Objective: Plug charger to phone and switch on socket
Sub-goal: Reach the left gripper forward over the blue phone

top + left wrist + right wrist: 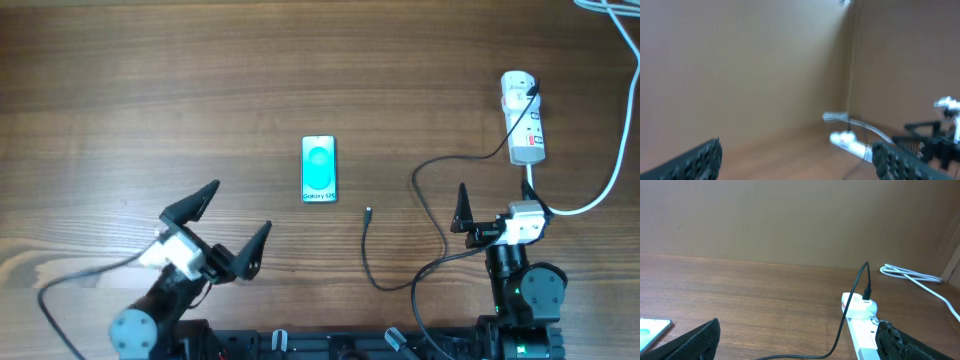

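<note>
A brown wooden counter (150, 80) fills the overhead view and carries everything else. At its near edge sit the two arms. The left end effector (242, 205) is angled towards the middle of the counter, its black fingers spread wide with nothing between them. The right end effector (800, 330) is spread wide too and empty, hanging over the near right part of the counter just short of the socket. The left wrist view is blurred, and shows little beyond a white shape far off.

A thick white cord (600, 190) sweeps from the far right corner, down the right side and back in towards the socket (522, 118) – a white and grey strip lying lengthwise at the far right. Whether its switch is on cannot be told.

The charger (364, 248) is a thin black cable: one end goes into a white block (860, 307) seated on the far end of the socket, and the rest curls left, then down past the right arm and loops near the front edge.

The phone (319, 169) lies flat mid-counter, cyan screen up, white strip at its near end.

The connector tip (368, 212) rests on bare wood to the right of the phone – near it, not touching
</note>
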Robot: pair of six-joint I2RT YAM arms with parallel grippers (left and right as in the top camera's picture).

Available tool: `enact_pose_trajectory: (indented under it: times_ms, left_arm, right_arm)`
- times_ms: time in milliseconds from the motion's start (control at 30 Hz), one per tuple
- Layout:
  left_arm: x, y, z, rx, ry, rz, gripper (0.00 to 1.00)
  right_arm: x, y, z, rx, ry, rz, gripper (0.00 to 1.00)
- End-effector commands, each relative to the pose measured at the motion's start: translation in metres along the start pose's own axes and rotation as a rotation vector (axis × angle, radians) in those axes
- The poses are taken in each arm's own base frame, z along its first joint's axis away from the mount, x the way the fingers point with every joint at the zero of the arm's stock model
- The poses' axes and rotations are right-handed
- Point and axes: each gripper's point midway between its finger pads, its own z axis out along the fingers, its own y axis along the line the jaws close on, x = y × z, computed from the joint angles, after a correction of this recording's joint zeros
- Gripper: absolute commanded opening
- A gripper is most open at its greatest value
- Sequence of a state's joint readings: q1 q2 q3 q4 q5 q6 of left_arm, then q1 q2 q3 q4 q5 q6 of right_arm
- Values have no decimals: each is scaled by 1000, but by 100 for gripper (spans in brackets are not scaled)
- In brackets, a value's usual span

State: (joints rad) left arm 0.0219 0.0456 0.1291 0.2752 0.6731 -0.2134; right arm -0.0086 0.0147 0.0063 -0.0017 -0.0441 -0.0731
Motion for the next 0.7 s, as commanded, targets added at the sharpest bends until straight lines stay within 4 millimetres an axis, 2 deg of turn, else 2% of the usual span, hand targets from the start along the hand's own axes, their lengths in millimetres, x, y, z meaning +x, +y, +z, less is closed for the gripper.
enact_pose_trajectory:
  times_ms: [0,67,167,200,300,433,567,667]
  left_arm:
    - [-26,14,16,-108,220,-212,100]
    - [-21,17,27,-105,410,-308,100]
    - [-42,-10,58,164,515,-502,100]
    - [-46,-11,69,223,514,-532,100]
    - [-34,8,89,168,574,-725,100]
    - [0,18,104,-25,734,-800,100]
    - [27,21,111,-252,1007,-671,100]
    - [45,33,106,-486,1326,-539,100]
  right_arm:
    - [0,0,0,-1,-2,-5,100]
    - [0,0,0,-1,-2,-6,100]
    - [0,0,0,-1,-2,-5,100]
    - [0,0,0,-1,-2,-6,100]
    - [0,0,0,-1,-2,-5,100]
    - [0,0,0,-1,-2,-5,100]
    - [0,0,0,-1,-2,-5,100]
    - [0,0,0,-1,-2,-5,100]
